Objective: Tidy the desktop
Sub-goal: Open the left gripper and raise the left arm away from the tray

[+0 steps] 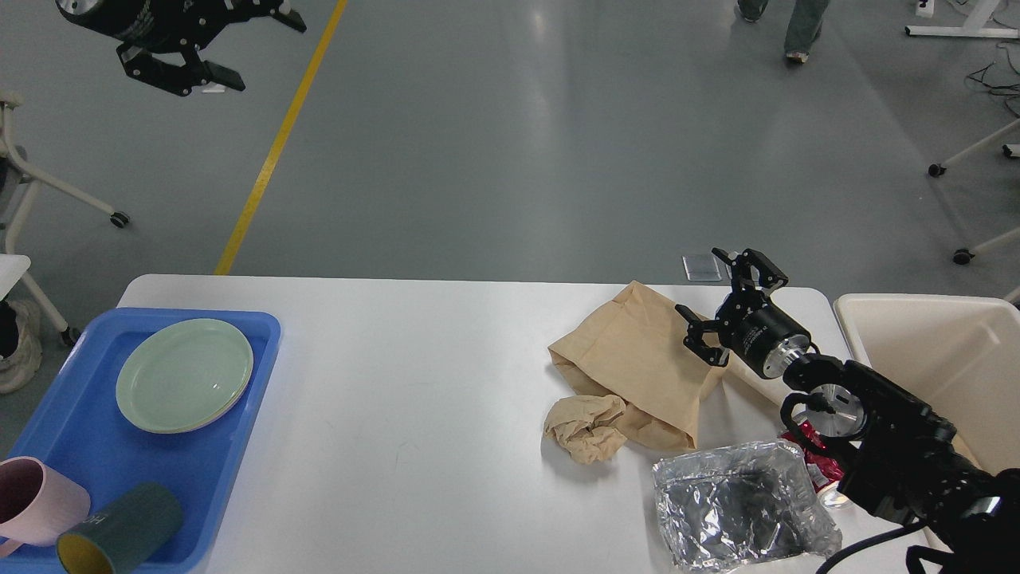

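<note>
The white desktop (pixel 414 375) fills the lower view. On its right lie a tan paper bag (pixel 637 359), a crumpled tan paper ball (pixel 586 426), a crumpled foil tray (pixel 737 506) and a red wrapper (pixel 817 462) partly hidden by my right arm. My right gripper (pixel 717 307) is open and empty, well above the bag's right edge. My left gripper (pixel 231 48) is open and empty, raised high at the top left, far from the table.
A blue tray (pixel 72 446) at the left holds a green plate (pixel 185 375), a pink cup (pixel 36 498) and a dark green cup (pixel 119 530). A cream bin (pixel 940 351) stands off the right edge. A person's legs (pixel 801 28) are far back.
</note>
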Robot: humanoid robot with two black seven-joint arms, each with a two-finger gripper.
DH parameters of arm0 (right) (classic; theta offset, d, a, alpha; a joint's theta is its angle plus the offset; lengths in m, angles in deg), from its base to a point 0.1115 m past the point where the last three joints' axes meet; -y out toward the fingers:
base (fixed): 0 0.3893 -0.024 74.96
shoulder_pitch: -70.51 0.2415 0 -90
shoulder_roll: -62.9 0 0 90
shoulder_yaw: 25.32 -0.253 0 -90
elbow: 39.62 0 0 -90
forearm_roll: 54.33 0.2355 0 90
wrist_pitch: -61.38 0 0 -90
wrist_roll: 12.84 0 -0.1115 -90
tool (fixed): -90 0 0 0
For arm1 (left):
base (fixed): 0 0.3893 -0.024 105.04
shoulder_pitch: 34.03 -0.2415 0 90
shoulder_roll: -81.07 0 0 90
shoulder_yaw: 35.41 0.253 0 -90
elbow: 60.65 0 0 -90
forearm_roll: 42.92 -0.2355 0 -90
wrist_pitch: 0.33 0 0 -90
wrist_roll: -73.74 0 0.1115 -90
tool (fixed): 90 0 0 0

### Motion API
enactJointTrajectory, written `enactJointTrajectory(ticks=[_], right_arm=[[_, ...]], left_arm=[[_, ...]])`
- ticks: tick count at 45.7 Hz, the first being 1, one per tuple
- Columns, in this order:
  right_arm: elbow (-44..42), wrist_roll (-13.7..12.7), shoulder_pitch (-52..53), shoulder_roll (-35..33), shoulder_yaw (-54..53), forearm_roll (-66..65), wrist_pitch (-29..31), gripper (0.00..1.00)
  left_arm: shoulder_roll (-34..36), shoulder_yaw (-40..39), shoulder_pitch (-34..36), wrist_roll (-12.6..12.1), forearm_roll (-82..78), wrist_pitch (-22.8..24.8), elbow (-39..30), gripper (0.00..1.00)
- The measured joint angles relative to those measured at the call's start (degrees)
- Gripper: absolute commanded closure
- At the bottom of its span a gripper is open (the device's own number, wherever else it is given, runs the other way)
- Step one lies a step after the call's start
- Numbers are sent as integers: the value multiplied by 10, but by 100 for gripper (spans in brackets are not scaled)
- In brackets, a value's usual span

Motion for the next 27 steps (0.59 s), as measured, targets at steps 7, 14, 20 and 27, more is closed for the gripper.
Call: enactJointTrajectory(ticks=[7, 14, 20, 27], right_arm=[[0, 0, 0, 0, 0, 0, 0, 0], [0, 0, 0, 0, 0, 0, 0, 0], [0, 0, 1, 0, 0, 1, 0, 0], [0, 0, 1, 0, 0, 1, 0, 0]], left_arm=[[11, -176, -63, -79, -6, -1, 59, 4], [12, -261, -94, -117, -9, 7, 93, 4], [-2, -266, -106, -124, -14, 7, 103, 4], [-23, -281, -121, -125, -20, 1, 104, 4]])
